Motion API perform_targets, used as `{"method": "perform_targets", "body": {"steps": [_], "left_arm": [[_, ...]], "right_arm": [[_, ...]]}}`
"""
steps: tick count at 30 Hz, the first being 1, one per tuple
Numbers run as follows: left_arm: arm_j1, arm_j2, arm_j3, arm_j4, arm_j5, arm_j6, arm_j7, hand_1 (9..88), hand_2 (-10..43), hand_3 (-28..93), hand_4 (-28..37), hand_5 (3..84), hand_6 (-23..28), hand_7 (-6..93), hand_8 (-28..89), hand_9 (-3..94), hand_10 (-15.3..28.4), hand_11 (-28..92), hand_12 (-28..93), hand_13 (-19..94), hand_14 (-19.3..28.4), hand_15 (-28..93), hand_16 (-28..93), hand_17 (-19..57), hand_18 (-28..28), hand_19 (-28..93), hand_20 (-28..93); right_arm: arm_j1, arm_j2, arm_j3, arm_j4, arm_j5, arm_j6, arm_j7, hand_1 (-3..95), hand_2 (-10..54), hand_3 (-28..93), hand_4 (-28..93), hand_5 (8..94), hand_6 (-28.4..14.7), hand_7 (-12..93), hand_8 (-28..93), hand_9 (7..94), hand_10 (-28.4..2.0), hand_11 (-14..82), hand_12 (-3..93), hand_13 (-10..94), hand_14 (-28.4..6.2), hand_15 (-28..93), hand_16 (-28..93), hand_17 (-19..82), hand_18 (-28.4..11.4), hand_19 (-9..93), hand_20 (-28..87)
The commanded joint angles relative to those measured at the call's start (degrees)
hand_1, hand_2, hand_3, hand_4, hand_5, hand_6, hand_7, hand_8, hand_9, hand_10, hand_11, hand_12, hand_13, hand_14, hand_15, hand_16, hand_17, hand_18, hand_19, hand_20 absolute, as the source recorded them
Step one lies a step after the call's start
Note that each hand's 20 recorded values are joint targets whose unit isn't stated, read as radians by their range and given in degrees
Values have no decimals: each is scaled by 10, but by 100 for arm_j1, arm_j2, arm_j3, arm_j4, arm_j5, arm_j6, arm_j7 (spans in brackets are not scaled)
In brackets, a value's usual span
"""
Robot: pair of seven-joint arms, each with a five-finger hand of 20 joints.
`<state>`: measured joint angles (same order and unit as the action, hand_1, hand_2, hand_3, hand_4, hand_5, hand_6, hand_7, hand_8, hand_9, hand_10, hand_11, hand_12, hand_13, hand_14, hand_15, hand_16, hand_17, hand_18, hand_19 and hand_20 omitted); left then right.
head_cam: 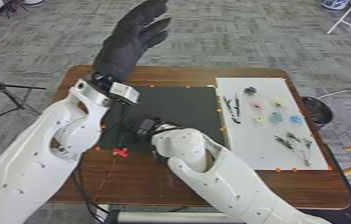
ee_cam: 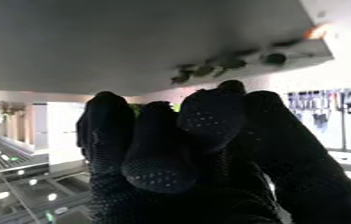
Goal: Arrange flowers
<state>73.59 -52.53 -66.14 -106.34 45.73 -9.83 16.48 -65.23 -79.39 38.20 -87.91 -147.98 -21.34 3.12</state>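
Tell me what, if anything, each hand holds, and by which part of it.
The left hand holds nothing; whether the right hand holds anything cannot be told.

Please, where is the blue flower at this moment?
In the head view, the blue flower lies on the right part of the white sheet, just to the right of the teal flower.

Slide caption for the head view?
Left hand raised, flowers and green stems spread on a white sheet beside the black mat.

Soft, even light in head view, white glare in wrist view
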Motion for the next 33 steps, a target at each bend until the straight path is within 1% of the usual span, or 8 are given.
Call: {"method": "perform_targets", "body": {"steps": [1,10,13,18,22,25,29,33], "left_arm": [[-174,-124,102,114,-30,15,-20,232,-70,642,-283,201,22,195,-101,147,89,95,216,123,135,54,106,-187,205,351,77],[1139,-244,-920,-285,-13,-61,-12,234,-71,644,-283,208,20,200,-102,158,93,105,216,135,136,61,103,-186,206,366,78],[1880,-274,-1454,-482,-369,-243,-134,235,-70,644,-283,211,20,202,-105,169,90,108,210,132,140,61,100,-185,207,369,74],[3043,-196,-2154,-810,-392,-80,-216,238,-71,644,-283,216,20,203,-106,174,96,114,204,130,144,60,95,-186,209,375,67],[4115,-471,-2717,-1187,-297,187,-195,239,-71,644,-283,220,21,202,-107,176,99,121,201,131,144,62,95,-186,208,376,63],[4665,-861,-2982,-1410,16,354,-245,241,-71,643,-283,223,23,201,-107,177,100,127,198,132,144,65,94,-186,207,376,60],[4864,-1315,-2931,-1369,-76,415,-217,242,-72,643,-283,212,22,204,-107,178,101,132,193,143,149,75,91,-180,222,385,58],[5020,-1432,-2957,-1339,-79,498,-286,243,-74,645,-283,211,22,211,-112,182,105,148,188,159,162,104,77,-169,235,405,46]], "right_arm": [[-25,-130,376,-205,253,212,-236,163,287,926,-125,337,44,170,-145,798,-115,685,335,798,-93,869,313,489,-224,932,719],[-235,708,1246,-1110,1957,-332,342,186,168,775,-248,347,24,163,-134,766,-134,618,308,758,-103,837,300,439,-230,932,634],[-549,1459,1793,-1681,3363,-14,1104,202,110,757,-279,370,9,167,-131,712,-135,413,251,686,-118,778,252,371,-220,917,453],[-1557,2590,3431,-2670,4556,247,1500,297,-42,587,-283,454,-15,185,-118,628,-142,344,235,639,-129,777,234,333,-219,914,409],[-2549,3032,4623,-3357,4160,724,1659,353,-71,440,-283,533,-31,249,-118,639,-139,394,258,638,-125,784,225,330,-217,917,414],[-3224,3013,5372,-3660,3836,635,1657,406,-89,346,-269,558,-36,279,-120,650,-135,420,265,643,-119,789,230,335,-213,919,423],[-4204,2927,6303,-4107,3732,632,1786,497,-56,-197,-52,601,-29,317,-121,685,-129,434,276,657,-110,784,244,343,-205,918,438],[-4631,3053,6510,-4192,2849,521,1869,519,-58,-281,-36,635,-25,355,-116,700,-126,501,308,670,-106,788,257,348,-204,925,452]]}}
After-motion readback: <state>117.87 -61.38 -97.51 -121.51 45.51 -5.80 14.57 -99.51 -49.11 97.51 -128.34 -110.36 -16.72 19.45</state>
